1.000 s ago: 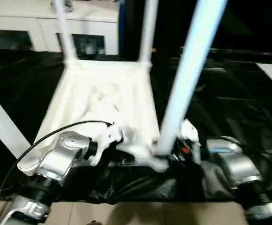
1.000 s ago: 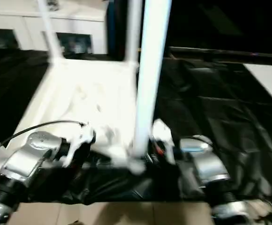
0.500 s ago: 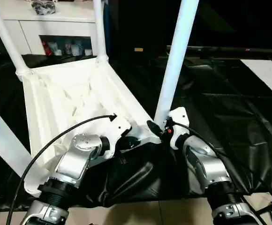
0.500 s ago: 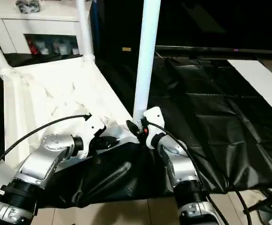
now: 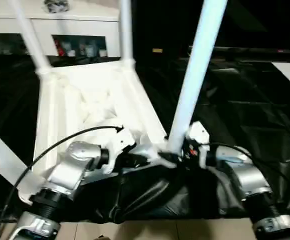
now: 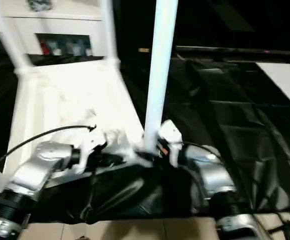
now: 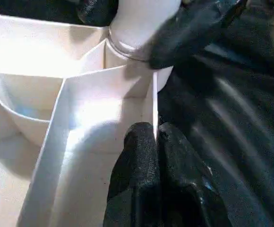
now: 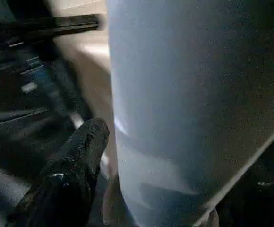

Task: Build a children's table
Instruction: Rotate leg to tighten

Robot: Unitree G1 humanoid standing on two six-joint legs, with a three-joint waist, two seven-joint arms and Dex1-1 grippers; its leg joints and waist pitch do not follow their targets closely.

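Left pincer [image 7: 156, 142] pinched shut on the tabletop's rim [image 7: 153, 101], right pincer [image 5: 181, 152] spread around the near leg [image 5: 195, 80], contact perhaps loose.

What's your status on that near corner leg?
Left gripper shut on tabletop rim. Right gripper at near-corner leg, grip unclear. Leg upright in socket. Nothing in the way.

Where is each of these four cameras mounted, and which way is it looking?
Left eye view: on the head, looking forward and down at the upturned table top and its near leg, over both silver forearms.
Right eye view: beside it, same scene, slightly shifted.
Left wrist view: along the left gripper, pinched on the top's rim by a corner socket.
Right wrist view: along the right gripper's finger, close against the leg.
Shared: both wrist views show that leg's base.
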